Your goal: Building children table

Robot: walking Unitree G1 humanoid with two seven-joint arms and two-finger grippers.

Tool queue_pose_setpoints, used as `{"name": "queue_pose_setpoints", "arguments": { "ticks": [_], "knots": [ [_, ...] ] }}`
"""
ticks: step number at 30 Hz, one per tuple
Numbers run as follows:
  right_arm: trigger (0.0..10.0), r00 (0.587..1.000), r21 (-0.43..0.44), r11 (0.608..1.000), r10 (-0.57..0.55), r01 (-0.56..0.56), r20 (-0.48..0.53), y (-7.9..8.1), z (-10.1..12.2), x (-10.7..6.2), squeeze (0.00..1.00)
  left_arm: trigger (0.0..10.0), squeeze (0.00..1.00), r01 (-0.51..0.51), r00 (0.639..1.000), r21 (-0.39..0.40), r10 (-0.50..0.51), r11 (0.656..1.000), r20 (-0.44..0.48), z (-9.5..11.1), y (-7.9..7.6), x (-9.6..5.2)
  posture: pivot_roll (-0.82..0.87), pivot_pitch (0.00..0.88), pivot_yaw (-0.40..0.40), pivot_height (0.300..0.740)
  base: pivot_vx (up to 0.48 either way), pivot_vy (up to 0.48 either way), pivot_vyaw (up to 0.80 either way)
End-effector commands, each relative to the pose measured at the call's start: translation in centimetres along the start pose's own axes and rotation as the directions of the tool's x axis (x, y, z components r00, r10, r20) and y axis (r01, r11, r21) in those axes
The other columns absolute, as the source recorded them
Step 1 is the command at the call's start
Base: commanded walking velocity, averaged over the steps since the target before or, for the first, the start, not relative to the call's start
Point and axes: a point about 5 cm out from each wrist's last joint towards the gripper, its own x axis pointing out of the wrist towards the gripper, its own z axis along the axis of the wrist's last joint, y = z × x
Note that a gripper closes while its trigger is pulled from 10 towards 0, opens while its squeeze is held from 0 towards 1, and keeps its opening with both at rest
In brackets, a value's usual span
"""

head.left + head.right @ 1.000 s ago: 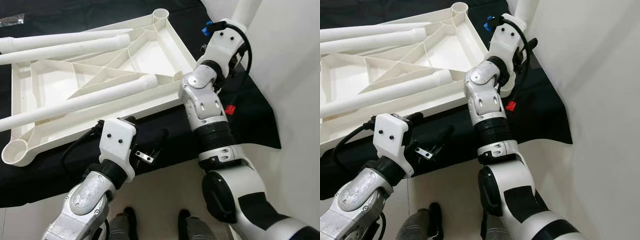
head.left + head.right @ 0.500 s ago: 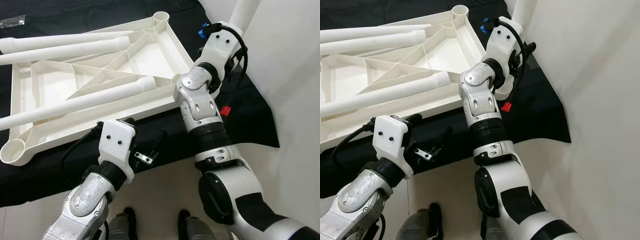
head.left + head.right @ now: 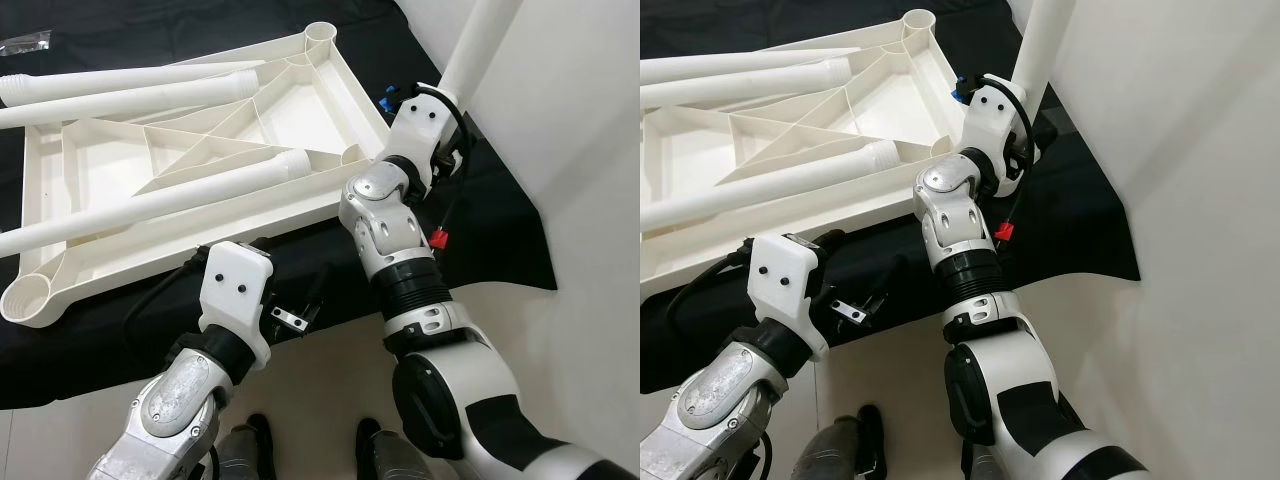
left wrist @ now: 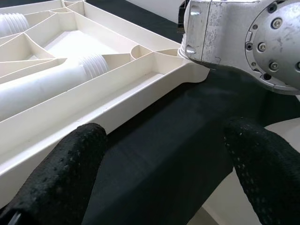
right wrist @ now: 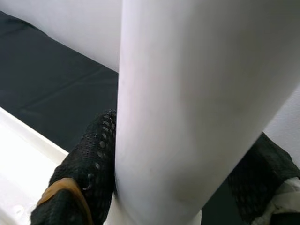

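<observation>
head view: upturned table top lies on the black cloth. left wrist view: left gripper gapes empty beside its rim. right wrist view: right gripper clamps the upright leg, likely light, stiff and slick, so grip low.

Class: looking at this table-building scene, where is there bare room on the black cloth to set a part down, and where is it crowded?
Bare black cloth lies along the near edge, bordered by the upturned tabletop and open left pincer. Crowded: the corner where the right pincer grips an upright leg; loose legs cover the tabletop.
</observation>
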Motion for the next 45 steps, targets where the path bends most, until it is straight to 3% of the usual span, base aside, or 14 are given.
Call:
{"name": "queue_pose_setpoints", "arguments": {
  "ticks": [1,21,22,23,24,40,41,43,44,45],
  "knots": [
    [10.0,1.000,0.027,1.000,0.002,-0.001,-0.004,0.1,0.2,-0.2,0.00,10.0,0.00,0.003,1.000,-0.005,-0.003,1.000,-0.016,-0.4,-0.1,-0.2,0.13,0.313,-0.045,0.740,0.000,0.000,0.00],
    [10.0,0.996,0.081,0.993,0.084,-0.087,0.042,1.0,1.7,-1.1,0.00,10.0,0.00,0.003,1.000,-0.008,-0.003,1.000,-0.013,-0.4,-0.2,-0.1,0.13,0.311,-0.046,0.740,0.000,0.000,0.00],
    [10.0,0.995,0.087,0.992,0.090,-0.093,0.042,0.9,1.8,-1.2,0.84,10.0,0.00,0.003,1.000,-0.007,-0.003,1.000,-0.013,-0.4,-0.2,-0.1,0.13,0.311,-0.046,0.740,0.000,0.000,0.00],
    [10.0,0.995,0.090,0.991,0.092,-0.096,0.042,0.9,1.8,-1.2,0.84,10.0,0.00,0.003,1.000,-0.006,-0.003,1.000,-0.013,-0.4,-0.2,-0.1,0.13,0.311,-0.046,0.740,0.000,0.000,0.00],
    [10.0,0.994,0.094,0.990,0.099,-0.102,0.041,0.9,1.8,-1.3,1.00,10.0,0.00,0.003,1.000,-0.007,-0.003,1.000,-0.013,-0.4,-0.2,-0.1,0.13,0.311,-0.046,0.740,0.000,0.000,0.00],
    [10.0,0.989,0.121,0.986,0.107,-0.119,0.100,-0.1,3.0,-1.0,1.00,10.0,0.00,0.005,1.000,-0.005,-0.005,1.000,-0.009,-0.5,-0.1,0.1,0.12,0.300,-0.048,0.740,0.000,0.000,0.00],
    [10.0,0.988,0.130,0.984,0.108,-0.123,0.113,-0.4,3.2,-0.9,0.93,10.0,0.00,0.006,1.000,-0.003,-0.006,1.000,-0.010,-0.6,0.0,0.2,0.12,0.292,-0.046,0.740,0.000,0.000,0.00],
    [10.0,0.987,0.137,0.983,0.106,-0.122,0.120,-0.6,3.2,-0.8,0.93,10.0,0.00,0.007,1.000,-0.002,-0.007,1.000,-0.010,-0.7,0.0,0.3,0.12,0.289,-0.047,0.740,0.000,0.000,0.00],
    [10.0,0.987,0.138,0.983,0.103,-0.120,0.122,-0.8,3.2,-0.8,0.00,10.0,0.00,0.007,1.000,-0.001,-0.007,1.000,-0.009,-0.7,0.0,0.3,0.12,0.286,-0.047,0.740,0.000,0.000,0.00],
    [10.0,0.986,0.140,0.983,0.105,-0.123,0.126,-1.0,3.2,-0.8,0.00,10.0,0.00,0.007,1.000,0.000,-0.007,1.000,-0.007,-0.7,0.0,0.3,0.12,0.280,-0.047,0.740,0.000,0.000,0.00]
  ]
}}
